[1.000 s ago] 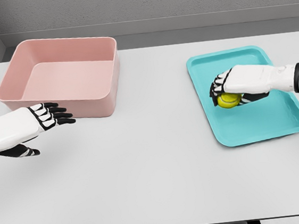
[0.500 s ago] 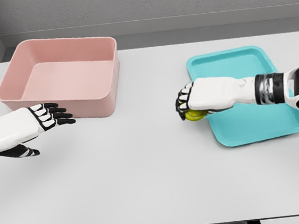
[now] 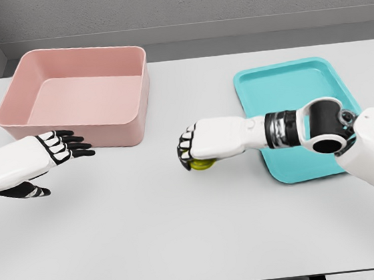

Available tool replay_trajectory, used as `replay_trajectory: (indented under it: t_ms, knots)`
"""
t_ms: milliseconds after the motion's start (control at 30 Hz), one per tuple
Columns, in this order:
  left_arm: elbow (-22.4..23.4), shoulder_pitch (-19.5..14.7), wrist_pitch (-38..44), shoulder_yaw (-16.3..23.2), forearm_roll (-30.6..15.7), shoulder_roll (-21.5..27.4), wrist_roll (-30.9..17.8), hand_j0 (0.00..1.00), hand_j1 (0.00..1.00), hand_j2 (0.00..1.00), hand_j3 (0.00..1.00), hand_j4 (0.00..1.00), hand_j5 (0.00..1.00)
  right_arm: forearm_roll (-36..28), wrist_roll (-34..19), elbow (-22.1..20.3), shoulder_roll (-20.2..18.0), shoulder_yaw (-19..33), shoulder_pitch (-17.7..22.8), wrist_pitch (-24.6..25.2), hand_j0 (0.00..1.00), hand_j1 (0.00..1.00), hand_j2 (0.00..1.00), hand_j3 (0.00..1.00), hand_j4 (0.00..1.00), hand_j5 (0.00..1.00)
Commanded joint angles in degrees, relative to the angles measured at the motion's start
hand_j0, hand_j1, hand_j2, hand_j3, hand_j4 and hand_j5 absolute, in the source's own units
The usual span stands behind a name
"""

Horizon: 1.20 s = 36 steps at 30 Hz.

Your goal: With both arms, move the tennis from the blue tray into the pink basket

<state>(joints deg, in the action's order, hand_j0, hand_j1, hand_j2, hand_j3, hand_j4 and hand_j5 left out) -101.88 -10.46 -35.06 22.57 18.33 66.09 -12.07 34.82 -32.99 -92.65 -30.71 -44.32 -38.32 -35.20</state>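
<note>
A yellow-green tennis ball (image 3: 203,163) is held under my right hand (image 3: 196,148), whose fingers are curled around it above the middle of the white table (image 3: 182,221). The blue tray (image 3: 289,89) lies to the right, partly covered by my right forearm. At the back left stands the pink basket (image 3: 75,95), with nothing inside. My left hand (image 3: 57,148) hovers at the left edge, just in front of the basket's near wall, fingers spread and pointing right, holding nothing.
A grey wall runs behind the table's far edge. The table's front edge shows along the bottom of the view.
My right hand has carried the tennis ball leftward out of the blue tray to the table's middle. The left hand has not moved.
</note>
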Motion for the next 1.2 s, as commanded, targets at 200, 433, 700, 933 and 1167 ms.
replay_trajectory:
  t_ms: [200, 433, 700, 933, 1167]
  knots:
    - [0.02, 0.0, 0.06, 0.01, -0.31, 0.09, 0.03, 1.0, 1.0, 1.0, 1.0, 1.0, 1.0, 2.71, -0.06, 3.09, 4.6, -1.91, 0.53, 0.2, 0.46, 0.46, 0.46, 0.46, 0.46, 0.46]
    - [-0.07, 0.0, 0.06, 0.01, -0.31, 0.09, 0.03, 1.0, 1.0, 1.0, 1.0, 1.0, 1.0, 3.32, -0.06, 4.58, 6.71, -2.96, 0.79, 0.2, 0.46, 0.46, 0.46, 0.46, 0.46, 0.46]
    - [-0.07, 0.0, 0.06, 0.01, -0.22, 0.09, 0.03, 1.0, 1.0, 1.0, 1.0, 1.0, 1.0, 3.76, -0.06, 5.02, 6.89, -2.87, 1.32, 0.2, 0.74, 0.74, 0.74, 0.74, 0.74, 0.74]
    - [-0.07, 0.0, 0.06, 0.01, -0.31, 0.09, 0.03, 1.0, 1.0, 1.0, 1.0, 1.0, 1.0, 3.76, -0.06, 5.02, 6.45, -2.44, 1.41, 0.2, 0.97, 0.97, 0.97, 0.97, 0.97, 0.97]
    - [0.02, -0.09, 0.06, 0.01, -0.22, 0.09, 0.03, 1.0, 1.0, 1.0, 1.0, 1.0, 1.0, 3.15, -0.06, 3.97, 6.28, 0.81, 0.88, 0.2, 1.0, 1.0, 1.0, 1.0, 1.0, 1.0]
